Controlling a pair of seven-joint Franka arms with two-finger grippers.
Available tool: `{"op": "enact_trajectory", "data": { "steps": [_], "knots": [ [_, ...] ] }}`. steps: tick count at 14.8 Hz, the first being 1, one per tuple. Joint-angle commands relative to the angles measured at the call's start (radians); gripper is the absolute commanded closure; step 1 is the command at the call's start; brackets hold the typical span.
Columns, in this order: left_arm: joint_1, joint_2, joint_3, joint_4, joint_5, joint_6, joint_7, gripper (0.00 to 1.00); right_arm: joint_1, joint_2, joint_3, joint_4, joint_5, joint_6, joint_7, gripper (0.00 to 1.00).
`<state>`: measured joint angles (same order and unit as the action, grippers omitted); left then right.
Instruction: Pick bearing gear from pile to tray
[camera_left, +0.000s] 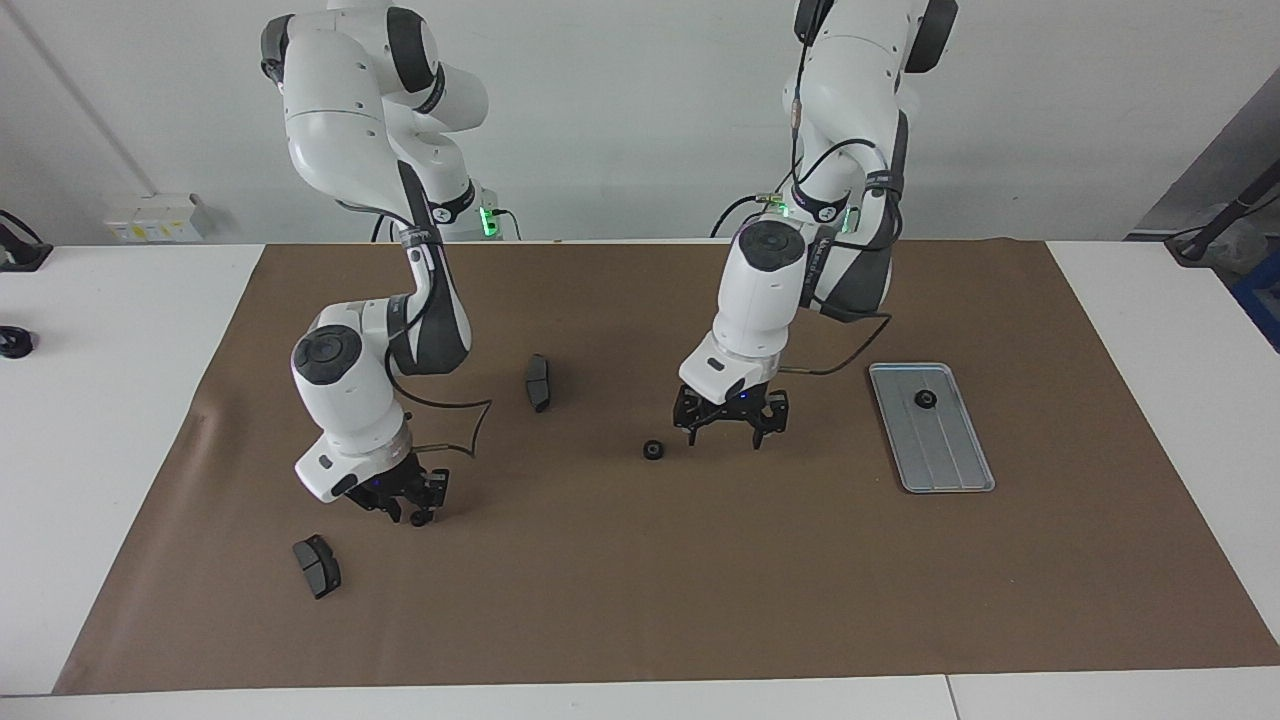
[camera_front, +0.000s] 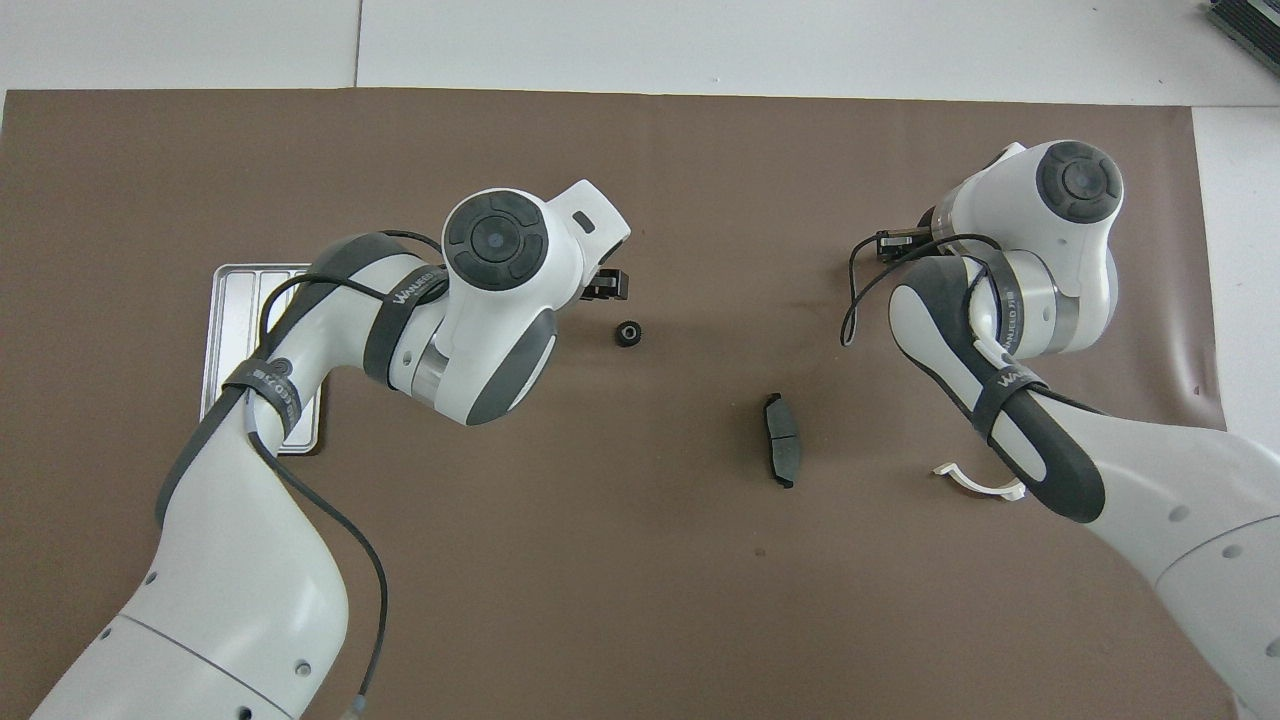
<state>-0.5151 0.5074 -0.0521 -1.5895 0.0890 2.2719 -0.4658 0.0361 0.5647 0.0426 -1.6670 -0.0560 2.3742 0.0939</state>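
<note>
A black gear (camera_left: 653, 450) lies mid-mat beside our open left gripper (camera_left: 730, 424). Our right gripper (camera_left: 405, 503) sits low at another gear (camera_left: 418, 518); we cannot tell whether it grips

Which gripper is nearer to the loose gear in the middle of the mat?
Left. The left gripper hangs just beside the middle gear, toward the tray's end. The right gripper is down at another gear near the right arm's end.
</note>
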Motion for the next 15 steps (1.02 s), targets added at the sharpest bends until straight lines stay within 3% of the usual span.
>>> {"op": "enact_trajectory", "data": {
  "steps": [1,9,10,12,13,14,15],
  "knots": [
    [-0.034,0.039,0.017,0.051,0.029,0.018,-0.030,0.00,-0.007,0.001,0.005,-0.016,0.027,0.025,-0.025,0.59],
    [-0.071,0.054,0.015,0.006,0.018,0.113,-0.050,0.00,-0.001,-0.005,0.007,-0.030,0.027,-0.001,-0.023,0.59],
    [-0.086,0.093,0.017,0.017,0.020,0.120,-0.075,0.00,-0.002,-0.005,0.007,-0.030,0.027,-0.001,-0.025,0.59],
    [-0.097,0.102,0.017,0.017,0.025,0.118,-0.096,0.00,-0.001,-0.006,0.007,-0.037,0.027,0.002,-0.026,0.71],
    [-0.098,0.102,0.017,0.016,0.025,0.117,-0.097,0.00,-0.001,-0.006,0.007,-0.042,0.030,0.007,-0.026,0.91],
    [-0.100,0.100,0.017,0.010,0.025,0.118,-0.103,0.00,-0.001,-0.008,0.007,-0.043,0.036,0.004,-0.019,1.00],
    [-0.103,0.100,0.017,0.002,0.026,0.117,-0.109,0.00,-0.001,-0.008,0.007,-0.043,0.065,0.002,-0.011,1.00]
  ]
}}
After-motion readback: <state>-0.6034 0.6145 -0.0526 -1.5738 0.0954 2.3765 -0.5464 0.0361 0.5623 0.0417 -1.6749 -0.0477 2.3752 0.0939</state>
